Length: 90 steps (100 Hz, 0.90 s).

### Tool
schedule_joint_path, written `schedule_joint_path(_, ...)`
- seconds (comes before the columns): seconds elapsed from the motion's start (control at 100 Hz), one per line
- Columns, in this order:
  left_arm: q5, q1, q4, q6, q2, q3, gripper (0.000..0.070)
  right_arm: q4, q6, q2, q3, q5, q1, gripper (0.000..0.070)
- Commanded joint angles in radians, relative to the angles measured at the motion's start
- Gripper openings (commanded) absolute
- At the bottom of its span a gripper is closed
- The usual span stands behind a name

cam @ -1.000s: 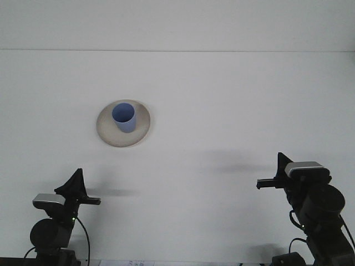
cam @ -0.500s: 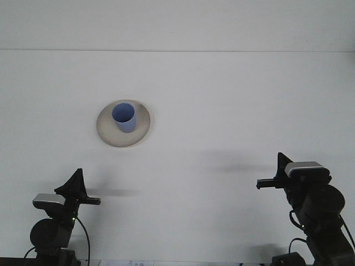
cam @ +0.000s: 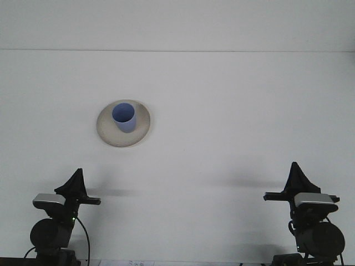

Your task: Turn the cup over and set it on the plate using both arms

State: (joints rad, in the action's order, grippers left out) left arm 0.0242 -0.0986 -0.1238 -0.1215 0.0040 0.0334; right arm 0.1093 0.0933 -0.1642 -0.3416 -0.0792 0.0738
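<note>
The blue cup (cam: 124, 117) stands upright, mouth up, on the beige plate (cam: 143, 130) left of the desk's middle, nearer the left hand (cam: 76, 185) than the right hand (cam: 297, 180), the left parked low, the right still moving, finger spread unreadable.

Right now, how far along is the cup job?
Looks finished. Done: the blue cup stands upright, mouth up, on the beige plate. In hand: nothing; the left gripper and right gripper are near the table's near edge, well apart from the plate and carrying nothing. Left: nothing visible on the cup itself; whether the jaws are open I cannot tell.
</note>
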Motion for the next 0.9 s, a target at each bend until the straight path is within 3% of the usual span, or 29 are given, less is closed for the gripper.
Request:
schedule_joint_path(0.0, -0.002, 0.000, -0.011, 0.001, -0.001, -0.019, 0.0012, -0.010, -0.011, 0.050, 0.039, 0.001, -0.028, 0.0000)
schedule_joint_path(0.13, -0.002, 0.000, -0.011, 0.001, -0.001, -0.019, 0.0012, -0.011, -0.010, 0.169, 0.131, 0.000, -0.089, 0.0000)
schedule_joint_path(0.52, -0.002, 0.000, -0.007, 0.001, 0.001, -0.019, 0.0012, -0.159, 0.000, 0.163, 0.331, 0.004, -0.118, 0.0000)
schedule_joint_path(0.89, -0.002, 0.000, -0.008, 0.001, 0.001, -0.019, 0.0012, -0.198, 0.000, 0.163, 0.329, 0.010, -0.113, 0.0000)
